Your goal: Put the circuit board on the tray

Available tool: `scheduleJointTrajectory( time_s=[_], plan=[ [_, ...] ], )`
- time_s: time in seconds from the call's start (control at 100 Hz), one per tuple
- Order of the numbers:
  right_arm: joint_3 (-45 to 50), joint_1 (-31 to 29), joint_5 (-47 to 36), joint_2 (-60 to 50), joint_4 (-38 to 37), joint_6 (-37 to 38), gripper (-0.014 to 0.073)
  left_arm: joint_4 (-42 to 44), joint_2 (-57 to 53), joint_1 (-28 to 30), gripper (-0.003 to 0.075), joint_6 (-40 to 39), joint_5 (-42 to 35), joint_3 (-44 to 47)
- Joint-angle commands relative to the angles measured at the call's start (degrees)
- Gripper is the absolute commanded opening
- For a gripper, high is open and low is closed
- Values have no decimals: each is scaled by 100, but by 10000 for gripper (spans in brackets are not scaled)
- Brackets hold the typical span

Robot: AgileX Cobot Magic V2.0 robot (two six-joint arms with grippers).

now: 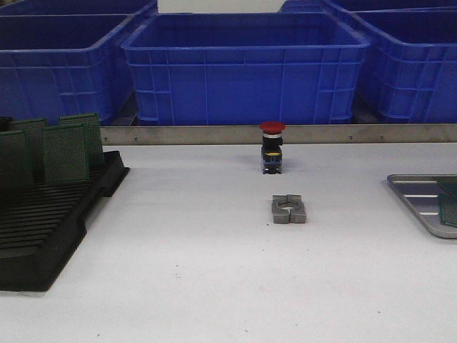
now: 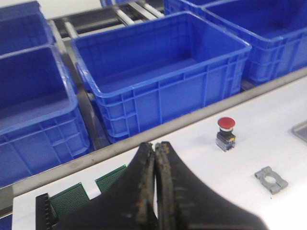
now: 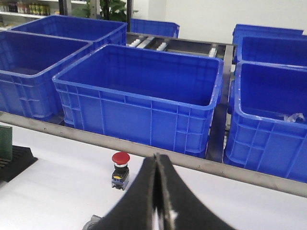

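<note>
The silver-grey ribbed tray (image 1: 420, 199) lies at the table's right edge, cut off by the frame, with a green circuit board (image 1: 450, 206) on its right part. Several more green circuit boards (image 1: 64, 151) stand upright in the black slotted rack (image 1: 43, 229) at the left; two of them show in the left wrist view (image 2: 111, 178). Neither gripper shows in the front view. My left gripper (image 2: 156, 145) is shut and empty, raised above the table near the rack. My right gripper (image 3: 157, 157) is shut and empty, raised above the table.
A red-capped push button (image 1: 272, 147) stands mid-table towards the back, with a grey metal clamp block (image 1: 288, 209) in front of it. Big blue crates (image 1: 246, 68) stand behind a metal rail (image 1: 214, 134) along the table's far edge.
</note>
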Motion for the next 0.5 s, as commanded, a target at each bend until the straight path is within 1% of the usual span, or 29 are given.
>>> scheduleJointTrajectory(
  time_s=[0.0, 0.28, 0.49],
  plan=[
    [113, -1, -72, -462, 175, -55, -60, -316, -511, 21, -20, 4, -552, 217],
    [811, -7, 292, -1655, 175, -55, -60, -326, -2178, 21, -20, 4, -872, 1461],
    [915, -7, 347, -1850, 175, -55, -60, -450, -2948, 21, -20, 4, -879, 1969]
  ],
)
